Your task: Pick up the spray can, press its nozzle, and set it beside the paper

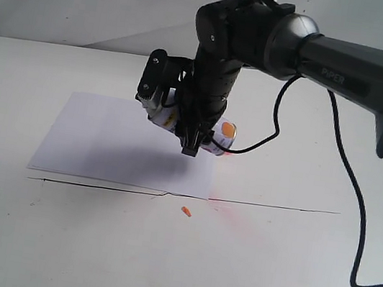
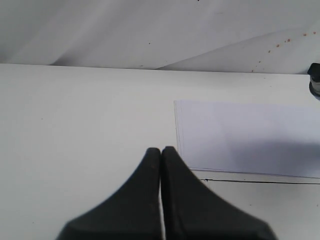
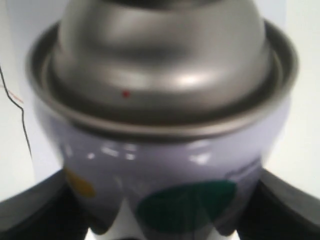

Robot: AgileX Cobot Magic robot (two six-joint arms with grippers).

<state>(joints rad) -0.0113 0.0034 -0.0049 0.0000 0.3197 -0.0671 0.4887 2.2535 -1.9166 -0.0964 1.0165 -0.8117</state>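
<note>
My right gripper (image 1: 193, 142) reaches in from the right and is shut on the spray can (image 1: 223, 135), holding it tilted in the air above the right part of the paper (image 1: 111, 142). In the right wrist view the spray can (image 3: 165, 125) fills the frame with its silver dome, green and orange dots, and a black finger (image 3: 30, 210) on each side. That view cuts off the nozzle, and in the exterior view I cannot make it out among the black wrist parts. My left gripper (image 2: 161, 150) is shut on nothing, low over the bare table left of the paper (image 2: 240, 135).
A small orange scrap (image 1: 186, 211) lies on the white table just in front of the paper, with a faint reddish stain (image 1: 237, 220) to its right. A thin dark line (image 1: 169, 195) runs across the table. The right arm's black cable (image 1: 355, 213) hangs at the right.
</note>
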